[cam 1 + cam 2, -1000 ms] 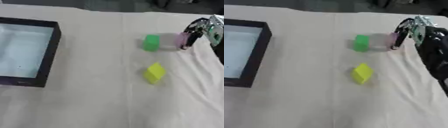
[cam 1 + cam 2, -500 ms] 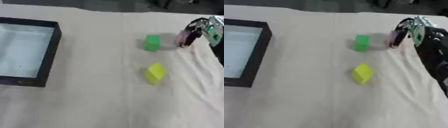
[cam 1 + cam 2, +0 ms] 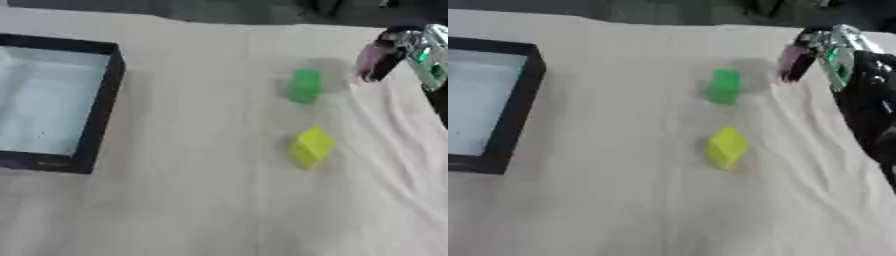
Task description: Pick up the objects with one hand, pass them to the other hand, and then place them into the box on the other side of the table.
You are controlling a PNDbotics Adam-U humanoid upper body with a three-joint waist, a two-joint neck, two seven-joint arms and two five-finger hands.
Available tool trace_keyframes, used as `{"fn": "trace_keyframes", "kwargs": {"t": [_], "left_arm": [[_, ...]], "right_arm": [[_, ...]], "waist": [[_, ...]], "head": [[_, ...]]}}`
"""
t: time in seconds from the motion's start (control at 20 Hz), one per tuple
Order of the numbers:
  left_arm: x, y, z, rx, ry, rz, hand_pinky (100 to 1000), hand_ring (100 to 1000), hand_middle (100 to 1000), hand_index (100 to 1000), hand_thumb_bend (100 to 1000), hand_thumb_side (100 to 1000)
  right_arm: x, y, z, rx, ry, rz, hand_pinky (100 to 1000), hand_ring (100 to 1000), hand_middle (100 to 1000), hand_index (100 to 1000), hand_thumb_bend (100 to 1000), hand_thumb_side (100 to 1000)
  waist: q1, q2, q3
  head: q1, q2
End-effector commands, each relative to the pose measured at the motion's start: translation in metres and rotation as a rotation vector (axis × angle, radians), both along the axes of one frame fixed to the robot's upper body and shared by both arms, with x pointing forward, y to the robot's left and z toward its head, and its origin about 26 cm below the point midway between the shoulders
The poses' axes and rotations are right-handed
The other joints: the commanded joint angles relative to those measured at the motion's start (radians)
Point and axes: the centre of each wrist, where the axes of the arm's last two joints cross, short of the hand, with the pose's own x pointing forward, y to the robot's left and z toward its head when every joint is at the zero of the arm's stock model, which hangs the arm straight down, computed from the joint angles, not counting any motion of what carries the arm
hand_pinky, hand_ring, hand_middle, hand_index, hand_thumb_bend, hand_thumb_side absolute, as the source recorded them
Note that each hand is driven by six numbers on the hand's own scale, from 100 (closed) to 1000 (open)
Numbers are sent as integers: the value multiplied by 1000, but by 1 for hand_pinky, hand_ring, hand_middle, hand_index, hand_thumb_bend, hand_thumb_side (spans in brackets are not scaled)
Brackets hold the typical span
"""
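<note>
Lifted clear of the cloth since a second ago, a pink block is seen held in the curled fingers of the right hand at the upper right of the frame, where earlier it stood on the table beside the green block. No change of place is noted for the green block, right of centre, or for the yellow block lower down. The black-walled box is shown at the left edge, well apart from all three blocks, on the cloth-covered table.

No left hand is shown in either view, so the hand-over is judged still to come. A drop could follow if the pink block, held with a finger reaching down to its lower edge as far as can be told, is released before it is taken by the other hand; it could then fall onto the green block just below and left of it. A wrinkle in the cloth at the right could also catch a low carry.

More of the right forearm is shown in the right eye view; in the left eye view the box is shown more fully.
</note>
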Motion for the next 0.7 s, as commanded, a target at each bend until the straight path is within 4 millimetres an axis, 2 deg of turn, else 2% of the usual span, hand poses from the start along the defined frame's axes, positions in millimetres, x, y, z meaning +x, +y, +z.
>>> {"fn": "trace_keyframes", "kwargs": {"t": [0.05, 0.5, 0.7], "left_arm": [[-3, 1, 11, 22, -31, -4, 749, 759, 749, 870, 282, 695], [-4, 1, 9, 34, -14, -10, 750, 758, 750, 870, 279, 694], [-4, 0, 10, 39, -13, -15, 751, 758, 751, 870, 278, 694]], "right_arm": [[-17, -1, 35, -21, -94, 38, 848, 769, 617, 591, 208, 100], [-58, 36, 52, -40, -223, 199, 832, 733, 606, 582, 136, 100], [-70, 51, 51, 2, -268, 248, 827, 719, 598, 571, 100, 100]], "waist": [[10, -23, -4], [13, -36, -14], [17, -39, -17]], "head": [[10, -17], [24, -24], [44, -8]]}}
